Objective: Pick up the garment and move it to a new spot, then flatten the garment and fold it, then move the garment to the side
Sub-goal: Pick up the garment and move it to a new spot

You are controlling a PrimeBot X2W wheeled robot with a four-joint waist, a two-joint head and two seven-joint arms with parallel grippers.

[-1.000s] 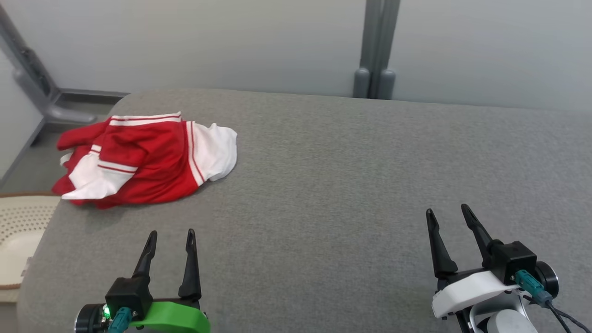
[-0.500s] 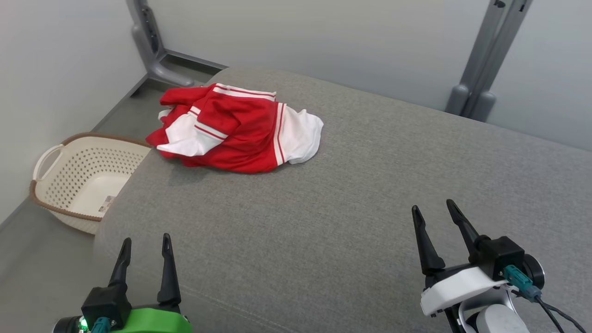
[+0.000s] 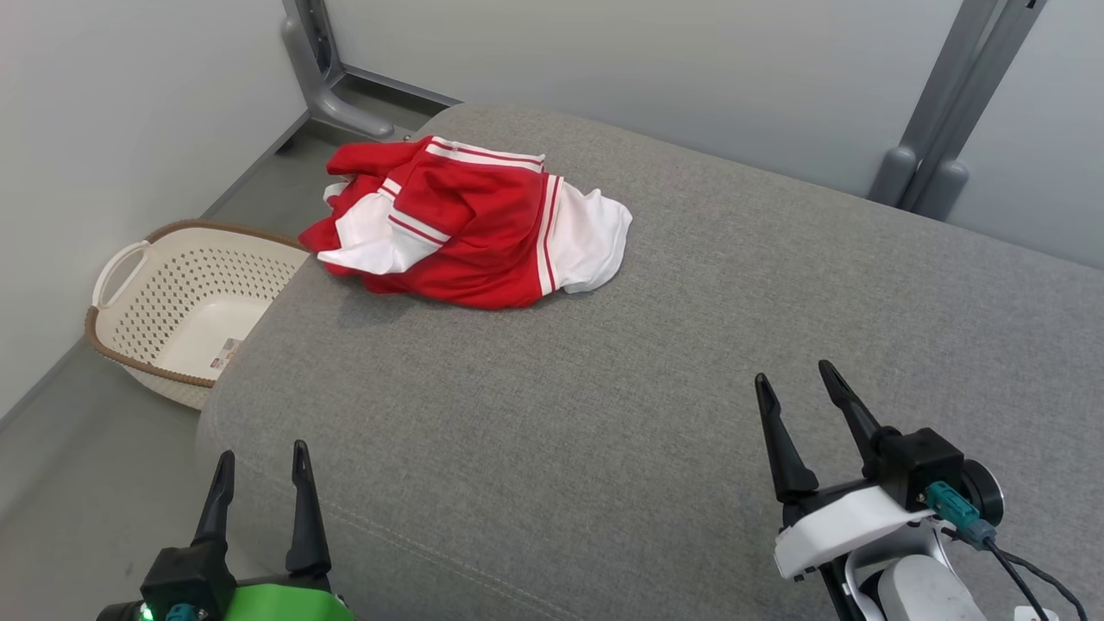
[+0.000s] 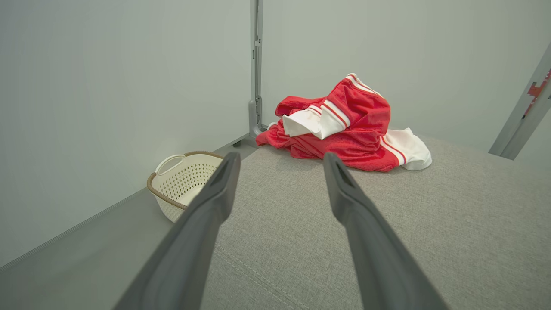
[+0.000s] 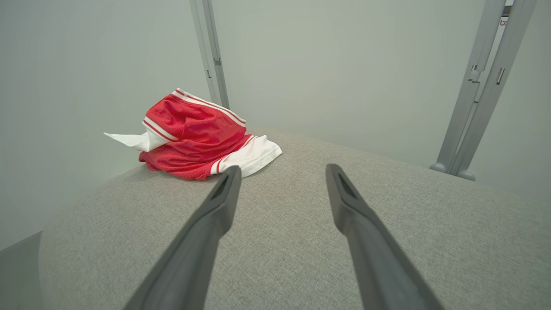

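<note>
Garment: a red-and-white striped sports garment [image 3: 470,228], crumpled in a loose heap, with one white part spread flat on the side nearer the right gripper.
Garment's place: it lies on the grey fabric surface [image 3: 604,371] near the far left corner. It is ahead of both grippers, well apart from them, and nothing touches it.
From the left gripper: the heap is ahead and a little to the right. In the left wrist view it shows beyond the right-hand fingertip.
From the right gripper: the heap is ahead and well off to the left. In the right wrist view it shows above the left-hand fingertip.
Left gripper [image 3: 263,450]: it hangs over the near left corner of the surface with its fingers pointing forward. The jaws are spread wide and hold nothing.
Right gripper [image 3: 793,373]: it hangs over the near right part of the surface, fingers forward and leaning slightly left. The jaws are spread wide and hold nothing.
Laundry basket [image 3: 207,267]: cream, perforated and brown-rimmed, it stands on the floor [image 3: 78,483] ahead and left of the left gripper, just beside the surface's left edge.
Backdrop: pale walls, with grey posts [image 3: 940,112] beyond the surface's far edge.
</note>
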